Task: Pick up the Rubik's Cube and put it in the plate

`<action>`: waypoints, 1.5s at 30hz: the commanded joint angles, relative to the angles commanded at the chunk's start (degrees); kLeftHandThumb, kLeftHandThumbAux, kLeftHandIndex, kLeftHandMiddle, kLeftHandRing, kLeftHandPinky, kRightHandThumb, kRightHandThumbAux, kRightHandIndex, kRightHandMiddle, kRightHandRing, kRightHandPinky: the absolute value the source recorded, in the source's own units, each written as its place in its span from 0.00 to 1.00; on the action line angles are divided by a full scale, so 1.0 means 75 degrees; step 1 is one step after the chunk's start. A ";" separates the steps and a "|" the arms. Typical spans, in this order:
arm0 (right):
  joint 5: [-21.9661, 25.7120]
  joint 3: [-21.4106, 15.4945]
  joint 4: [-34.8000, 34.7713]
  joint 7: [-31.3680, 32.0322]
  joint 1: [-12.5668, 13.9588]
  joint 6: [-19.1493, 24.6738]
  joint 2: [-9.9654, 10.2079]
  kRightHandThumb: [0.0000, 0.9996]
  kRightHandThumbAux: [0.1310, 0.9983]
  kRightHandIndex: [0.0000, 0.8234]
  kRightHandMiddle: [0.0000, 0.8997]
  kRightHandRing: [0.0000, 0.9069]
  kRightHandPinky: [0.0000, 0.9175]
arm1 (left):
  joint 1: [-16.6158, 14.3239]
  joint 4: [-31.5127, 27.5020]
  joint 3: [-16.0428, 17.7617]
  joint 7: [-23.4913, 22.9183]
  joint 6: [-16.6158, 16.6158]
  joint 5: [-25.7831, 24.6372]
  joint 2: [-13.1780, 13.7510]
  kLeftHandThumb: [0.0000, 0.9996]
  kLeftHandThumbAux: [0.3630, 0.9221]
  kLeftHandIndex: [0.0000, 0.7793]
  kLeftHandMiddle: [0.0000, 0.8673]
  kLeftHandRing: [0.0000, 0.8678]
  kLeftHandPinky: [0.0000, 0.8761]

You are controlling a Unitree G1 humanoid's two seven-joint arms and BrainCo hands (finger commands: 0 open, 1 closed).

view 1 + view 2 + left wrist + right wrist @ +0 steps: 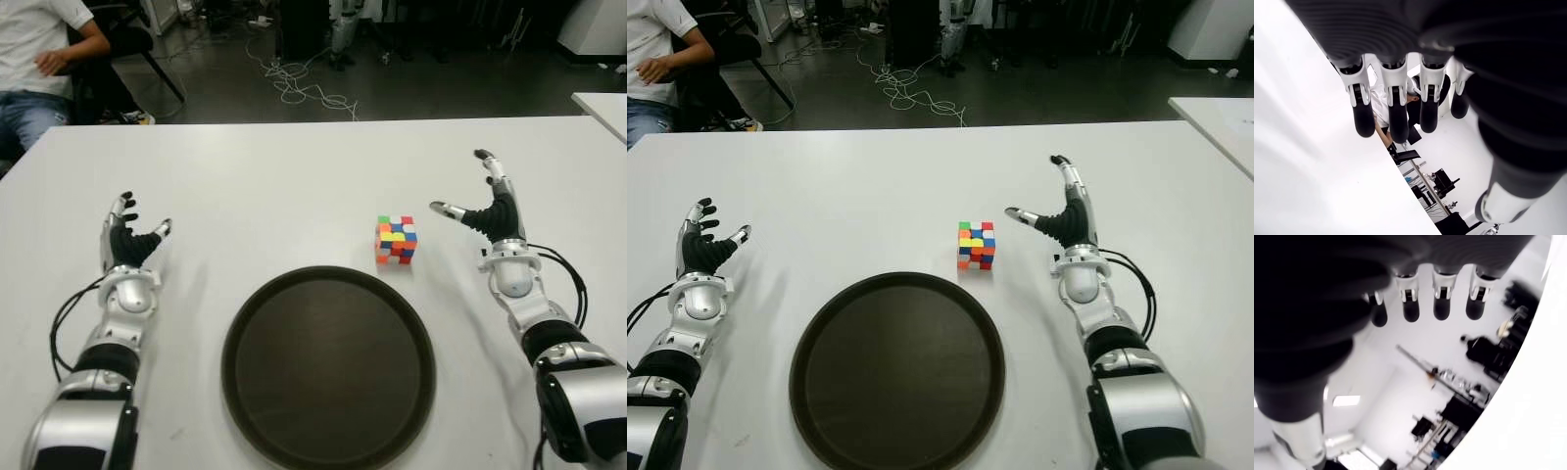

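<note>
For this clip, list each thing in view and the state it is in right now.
Rubik's Cube: scrambled, on the table, outside the plate, untouched.
Plate: upright, holds nothing.
Right hand: open, beside the cube's right.
Left hand: open, left of the plate.
Table: white, bears both.

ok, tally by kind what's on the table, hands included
Rubik's Cube: 1, on the white table, just beyond the plate's rim
Plate: 1, dark, round, nothing in it
Robot hands: 2, left hand and right hand, both open, holding nothing
Total: 4
</note>
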 joint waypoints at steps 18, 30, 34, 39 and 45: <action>0.0168 0.0144 -0.1411 0.1744 0.0136 -0.0551 -0.0378 0.00 0.80 0.04 0.04 0.02 0.03 | -0.0076 0.0117 0.0068 -0.0010 -0.0160 -0.0144 -0.0071 0.37 0.71 0.15 0.21 0.24 0.30; -0.0124 0.0360 -0.1431 0.2342 -0.0108 -0.0488 -0.0592 0.00 0.62 0.05 0.05 0.05 0.05 | -0.0123 0.0179 0.0014 0.0150 -0.0205 -0.0048 -0.0116 0.36 0.70 0.15 0.20 0.23 0.29; -0.0338 0.0522 -0.1513 0.2374 -0.0171 -0.0363 -0.0688 0.00 0.59 0.04 0.05 0.06 0.06 | -0.0135 0.0198 0.0026 0.0163 -0.0219 -0.0064 -0.0142 0.36 0.69 0.14 0.20 0.23 0.29; -0.0527 0.0676 -0.1697 0.2436 -0.0222 -0.0134 -0.0750 0.00 0.55 0.02 0.03 0.05 0.06 | -0.0141 0.0220 0.0019 0.0194 -0.0213 -0.0050 -0.0139 0.35 0.69 0.14 0.20 0.23 0.28; -0.0799 0.0906 -0.1865 0.2500 -0.0312 0.0185 -0.0841 0.00 0.52 0.01 0.03 0.08 0.07 | -0.0157 0.0221 0.0007 0.0226 -0.0250 -0.0039 -0.0145 0.36 0.69 0.15 0.20 0.22 0.28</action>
